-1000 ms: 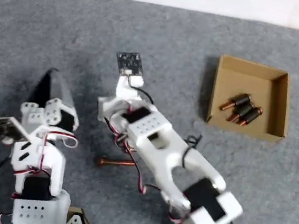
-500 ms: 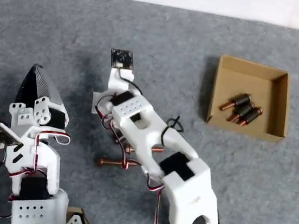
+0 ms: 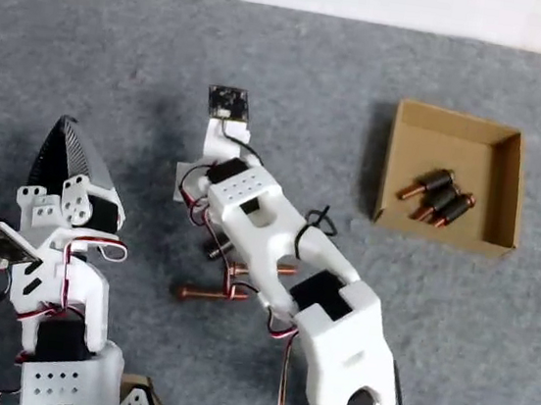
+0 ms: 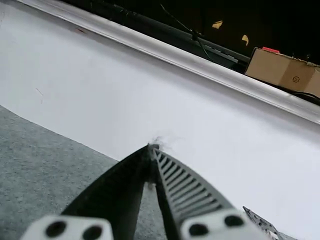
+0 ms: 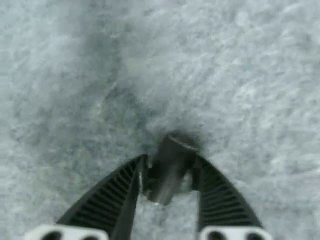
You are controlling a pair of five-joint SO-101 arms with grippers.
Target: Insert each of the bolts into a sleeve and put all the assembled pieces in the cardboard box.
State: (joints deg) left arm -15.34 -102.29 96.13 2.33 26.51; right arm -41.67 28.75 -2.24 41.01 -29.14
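Observation:
In the right wrist view a dark sleeve (image 5: 170,162) stands tilted on the grey carpet, and my right gripper (image 5: 169,170) is closing on it, one finger to each side. From above, the right arm (image 3: 249,220) stretches over the middle of the table and hides its own gripper. A copper bolt (image 3: 208,294) lies on the carpet beside that arm, and a second bolt (image 3: 272,270) shows partly from under it. My left gripper (image 3: 60,147) is shut and holds nothing; it stands at the left, its tips (image 4: 150,148) raised toward the white wall.
The cardboard box (image 3: 504,192) sits at the right with assembled bolt-and-sleeve pieces (image 3: 437,196) inside. A white wall (image 4: 150,85) borders the far edge of the grey carpet. Open carpet lies between the right arm and the box.
The right arm has stretched forward over the bolts and lowered onto the sleeve, then shifted slightly. The left gripper swung a little left and has held still since.

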